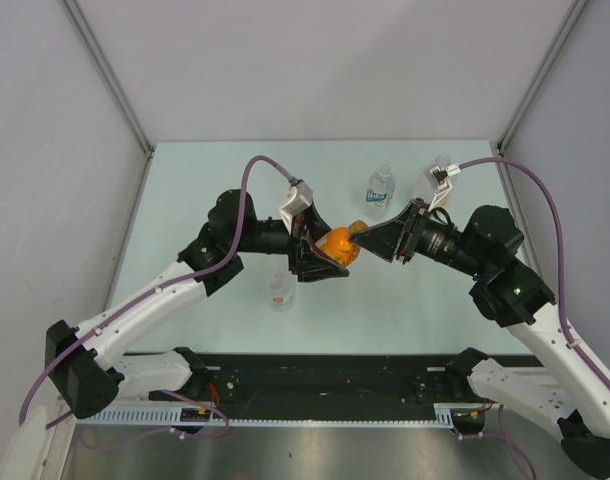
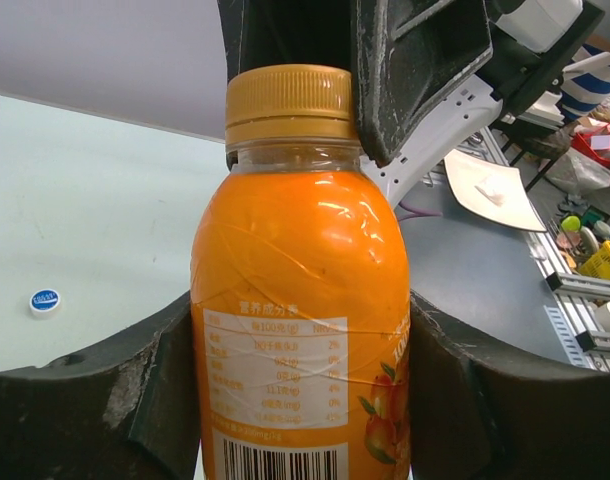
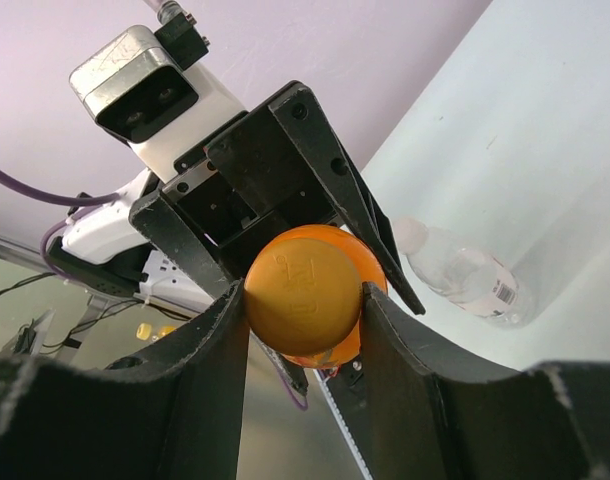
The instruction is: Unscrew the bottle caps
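Unscrewing is in hand: the orange bottle (image 2: pixel 300 250) is clamped by the left gripper (image 2: pixel 300 350), its cap (image 3: pixel 303 288) by the right gripper (image 3: pixel 305 302); a twist is needed next.

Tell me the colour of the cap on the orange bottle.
Golden orange-brown cap, clearest in the left wrist view.

A pale green desk (image 1: pixel 185 190) stands between white enclosure walls (image 1: pixel 285 60); off its edge, a yellow crate (image 2: pixel 607 262) sits among workshop clutter (image 2: pixel 577 226)
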Robot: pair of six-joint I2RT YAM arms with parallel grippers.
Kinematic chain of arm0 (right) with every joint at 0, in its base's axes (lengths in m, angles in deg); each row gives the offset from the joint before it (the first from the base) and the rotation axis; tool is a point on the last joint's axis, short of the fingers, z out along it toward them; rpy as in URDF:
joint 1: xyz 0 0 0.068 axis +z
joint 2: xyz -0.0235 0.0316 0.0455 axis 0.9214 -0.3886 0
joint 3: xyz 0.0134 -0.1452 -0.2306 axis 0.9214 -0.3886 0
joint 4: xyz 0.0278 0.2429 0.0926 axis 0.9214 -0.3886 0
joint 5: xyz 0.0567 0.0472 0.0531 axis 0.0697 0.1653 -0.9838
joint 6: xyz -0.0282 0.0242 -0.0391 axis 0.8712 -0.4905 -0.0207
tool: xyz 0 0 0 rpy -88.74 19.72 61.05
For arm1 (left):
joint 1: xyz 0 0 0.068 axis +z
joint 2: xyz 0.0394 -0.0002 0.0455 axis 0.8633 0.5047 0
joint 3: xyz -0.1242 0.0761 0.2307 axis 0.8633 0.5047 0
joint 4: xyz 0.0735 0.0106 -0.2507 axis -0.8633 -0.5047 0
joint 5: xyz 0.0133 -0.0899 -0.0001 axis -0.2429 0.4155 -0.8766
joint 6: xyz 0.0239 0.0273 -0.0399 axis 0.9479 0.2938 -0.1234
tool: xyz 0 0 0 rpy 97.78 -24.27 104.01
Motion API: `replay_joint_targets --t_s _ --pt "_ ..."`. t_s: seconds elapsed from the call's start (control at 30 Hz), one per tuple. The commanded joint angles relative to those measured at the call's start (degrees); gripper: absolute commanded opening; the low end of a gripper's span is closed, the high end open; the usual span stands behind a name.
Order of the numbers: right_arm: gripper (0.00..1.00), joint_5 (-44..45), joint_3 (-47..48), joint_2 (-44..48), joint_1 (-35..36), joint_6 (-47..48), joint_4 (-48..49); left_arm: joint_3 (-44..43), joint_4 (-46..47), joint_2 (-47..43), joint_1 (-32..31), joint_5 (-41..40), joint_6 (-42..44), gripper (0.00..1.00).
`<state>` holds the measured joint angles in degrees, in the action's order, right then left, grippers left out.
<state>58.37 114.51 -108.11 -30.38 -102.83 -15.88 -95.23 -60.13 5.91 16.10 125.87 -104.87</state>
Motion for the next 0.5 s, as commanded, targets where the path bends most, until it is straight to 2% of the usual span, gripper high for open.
replay_joint_targets --t_s 0.0,0.1,0.2,0.23,0.3,0.33,0.47 --pt "0.24 0.4 2.38 0.49 0.78 0.2 2.42 -1.73 1.07 -0.47 -0.26 0.0 2.44 0.53" --pt "0.59 1.98 2.73 1.1 0.86 0.2 2.6 -1.55 0.98 -0.99 -0.35 -1.41 2.97 0.46" --pt "0.72 5.14 4.05 1.28 1.3 1.08 1.02 -1.73 0.02 -1.35 -0.53 -3.6 4.11 0.31" --pt "0.74 6.11 5.01 1.36 1.57 1.52 0.06 -1.73 -0.42 -1.52 -0.96 -4.39 4.72 0.18" --pt "0.78 9.0 5.72 1.36 2.27 1.87 -0.56 -2.08 -2.17 -2.22 -1.75 -8.52 7.09 0.1" --pt "0.78 9.98 6.42 1.28 2.71 1.96 -1.09 -2.17 -2.79 -2.49 -2.8 -10.53 8.14 0.0" --pt "0.79 16.56 7.39 1.1 4.73 1.96 -2.58 -1.91 -5.17 -3.81 -6.32 -21.52 13.59 0.0"
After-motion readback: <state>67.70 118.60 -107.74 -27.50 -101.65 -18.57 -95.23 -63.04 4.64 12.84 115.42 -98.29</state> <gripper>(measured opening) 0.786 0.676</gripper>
